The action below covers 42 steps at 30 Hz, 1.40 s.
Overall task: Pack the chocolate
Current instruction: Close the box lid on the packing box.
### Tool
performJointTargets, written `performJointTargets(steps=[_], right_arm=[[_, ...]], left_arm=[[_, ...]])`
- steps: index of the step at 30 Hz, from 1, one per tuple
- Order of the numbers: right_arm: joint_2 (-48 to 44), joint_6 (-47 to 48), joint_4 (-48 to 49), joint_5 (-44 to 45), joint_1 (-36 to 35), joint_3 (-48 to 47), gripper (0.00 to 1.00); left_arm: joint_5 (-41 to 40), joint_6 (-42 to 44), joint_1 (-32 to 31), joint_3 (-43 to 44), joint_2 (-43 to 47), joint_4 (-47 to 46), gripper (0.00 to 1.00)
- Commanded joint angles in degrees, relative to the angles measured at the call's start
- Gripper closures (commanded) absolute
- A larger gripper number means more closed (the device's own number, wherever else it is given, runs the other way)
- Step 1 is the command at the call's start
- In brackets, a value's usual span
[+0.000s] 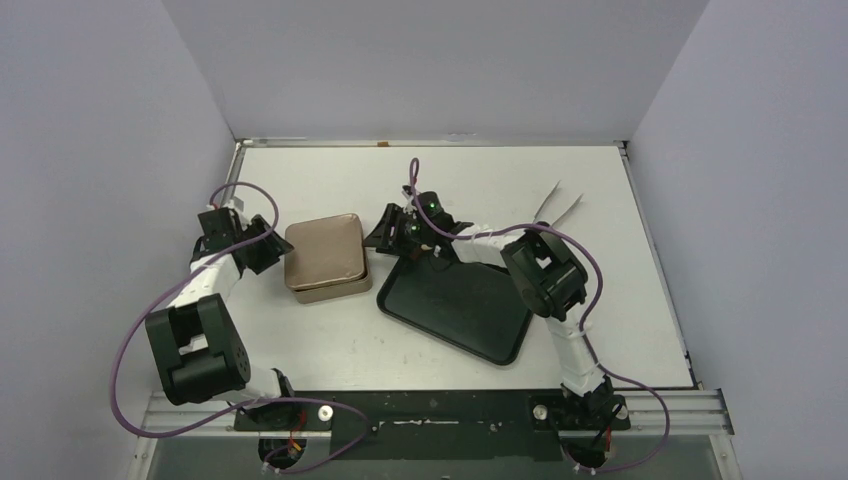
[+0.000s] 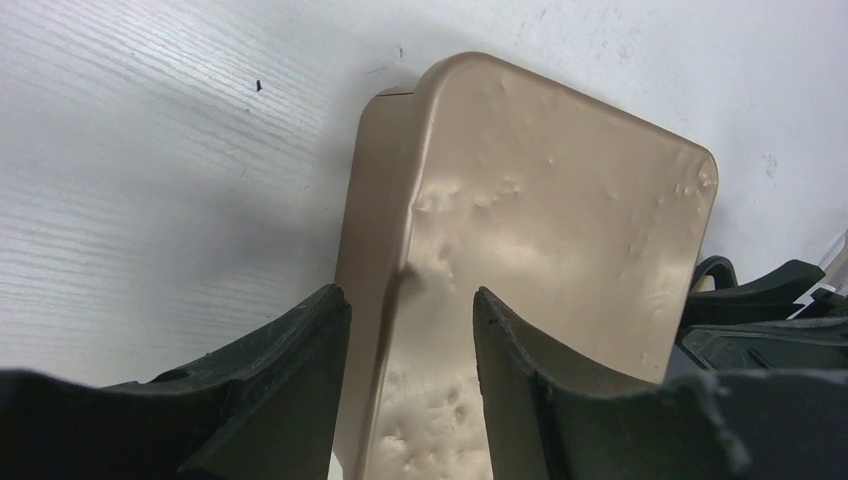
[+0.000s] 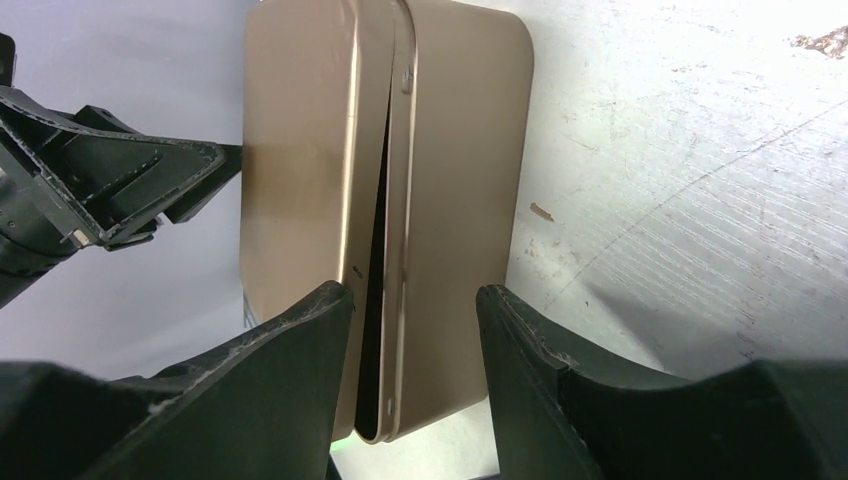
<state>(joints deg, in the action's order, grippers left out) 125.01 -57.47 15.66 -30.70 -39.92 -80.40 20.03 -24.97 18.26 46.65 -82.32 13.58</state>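
Right pincer [image 3: 415, 330], nearest, stands spread astride the dark gap between lid [image 3: 295, 150] and tin [image 3: 465, 150]. Opposite it, the left pincer [image 2: 408, 330] is spread around the lid's far edge. No chocolate shows; presumably it lies inside, between both pincers. Uneven pressing could jam the skewed lid or shove the tin across the desk [image 1: 600, 200].

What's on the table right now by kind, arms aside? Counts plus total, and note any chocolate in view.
Gold-brown tin, lid sitting on it: 1
Black tray: 1
Pale tweezer-like tool: 1
Chocolate pieces in view: 0
Total: 3
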Motion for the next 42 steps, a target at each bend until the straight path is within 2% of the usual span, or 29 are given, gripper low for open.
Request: performJointTargets(steps=[1,11,21,28,33,42], right_arm=[[-6.0,2.2,0.6,3.7,-0.6,-1.6,0.5],[-5.8,3.2,-0.1,4.1,-1.4,-2.2,0.48],[-2.5,6.5,-5.2,4.2,-2.3,-7.3,0.55],[-1.5,8.9,-8.4,4.7,-3.0,-8.2,0.66],[-0.6,11.0,-13.0,5.8,-3.8,-10.8,0.68],[-1.0,12.8,-13.5,5.8,-4.6,-11.8,0.79]], left_arm=[[2.0,1.3,-0.7,1.8,-0.4,-0.7,0.54],[2.9,1.4,-1.9,2.1,-0.1,0.3,0.6],[2.5,1.1,-2.2,1.9,1.6,1.5,0.62],[1.7,1.6,-2.8,1.8,1.8,2.0,0.62],[0.3,1.9,-4.8,2.1,2.2,2.9,0.62],[-1.8,2.7,-5.9,2.0,3.9,4.2,0.62]])
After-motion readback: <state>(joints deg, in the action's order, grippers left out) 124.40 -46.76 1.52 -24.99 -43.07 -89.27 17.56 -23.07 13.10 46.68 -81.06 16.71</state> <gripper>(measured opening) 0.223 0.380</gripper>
